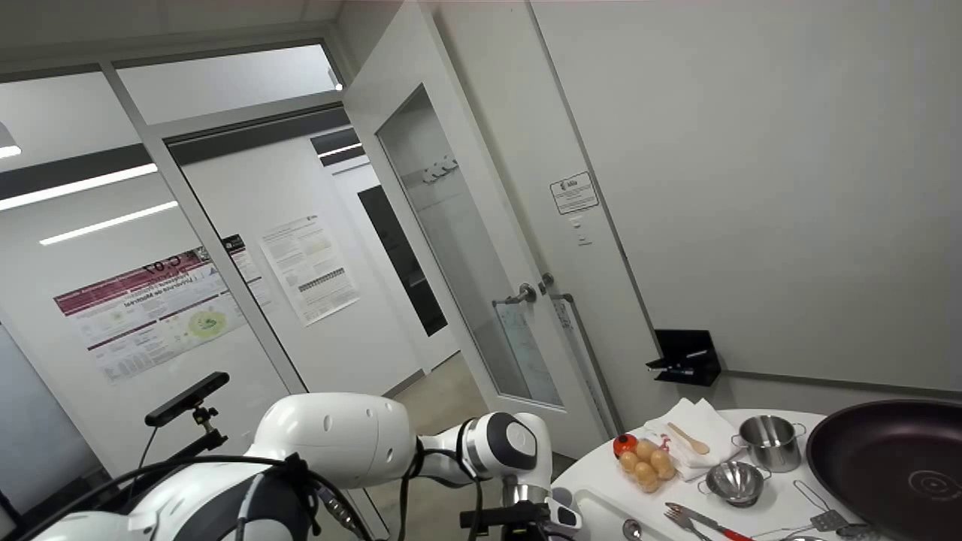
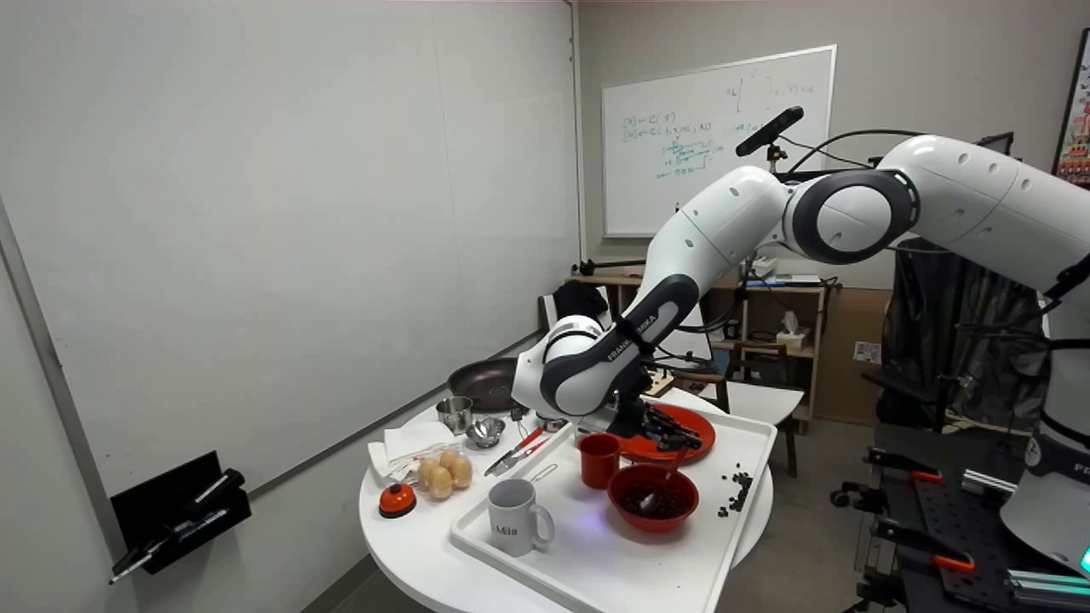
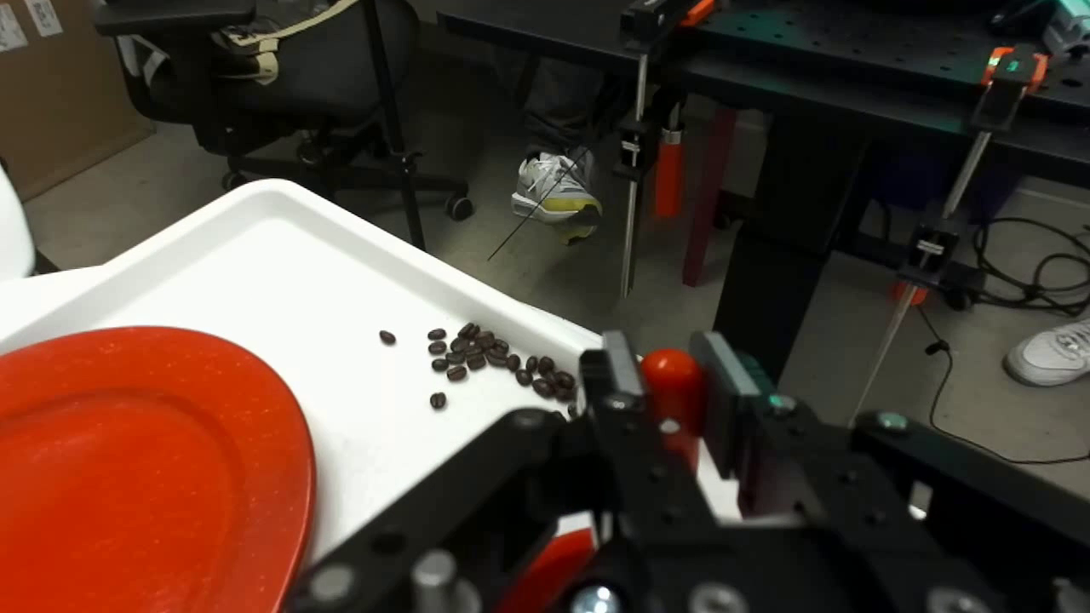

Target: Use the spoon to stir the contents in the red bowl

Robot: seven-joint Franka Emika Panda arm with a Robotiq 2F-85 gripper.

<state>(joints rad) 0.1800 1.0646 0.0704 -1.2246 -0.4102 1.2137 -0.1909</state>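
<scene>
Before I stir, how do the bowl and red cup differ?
In an exterior view, the bowl is wider with flaring sides; the cup is narrower with nearly straight sides. The spoon leans in the bowl, its head among dark contents; none sticks out of the cup, whose inside I can't make out. Both are red and stand upright on the tray.

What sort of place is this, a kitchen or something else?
Probably a robotics lab rather than a home kitchen, despite the pan. A jointed arm hangs over the table, a whiteboard carries formula-like writing, and clamps sit at a black bench.
</scene>
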